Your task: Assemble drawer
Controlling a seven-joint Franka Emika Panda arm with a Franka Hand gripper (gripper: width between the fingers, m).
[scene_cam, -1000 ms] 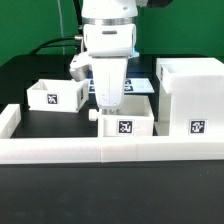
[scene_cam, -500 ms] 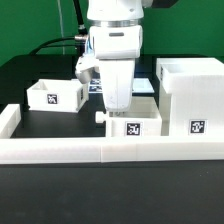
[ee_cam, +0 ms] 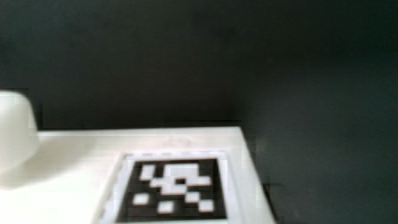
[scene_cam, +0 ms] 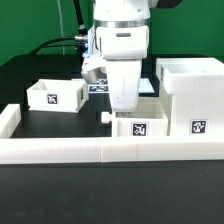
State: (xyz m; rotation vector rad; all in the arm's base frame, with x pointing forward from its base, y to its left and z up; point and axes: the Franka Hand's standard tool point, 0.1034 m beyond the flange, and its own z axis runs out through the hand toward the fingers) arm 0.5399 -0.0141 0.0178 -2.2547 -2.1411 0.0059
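Note:
My gripper reaches down into a small white knobbed tray that stands behind the front wall, close to the exterior view's left of the tall white case. The tray's knob points to the exterior view's left. My fingertips are hidden inside the tray, and the tray moves along with them. In the wrist view, the tray's tagged white face and its rounded knob fill the near field. A second tray stands apart at the exterior view's left.
A long low white border wall runs across the front, with a raised end at the exterior view's left. The marker board lies flat behind my gripper. Black cables hang at the back.
My gripper and the knobbed tray have moved together toward the exterior view's right, closer to the tall case. The left tray has not moved, and the case has shifted slightly to the right.

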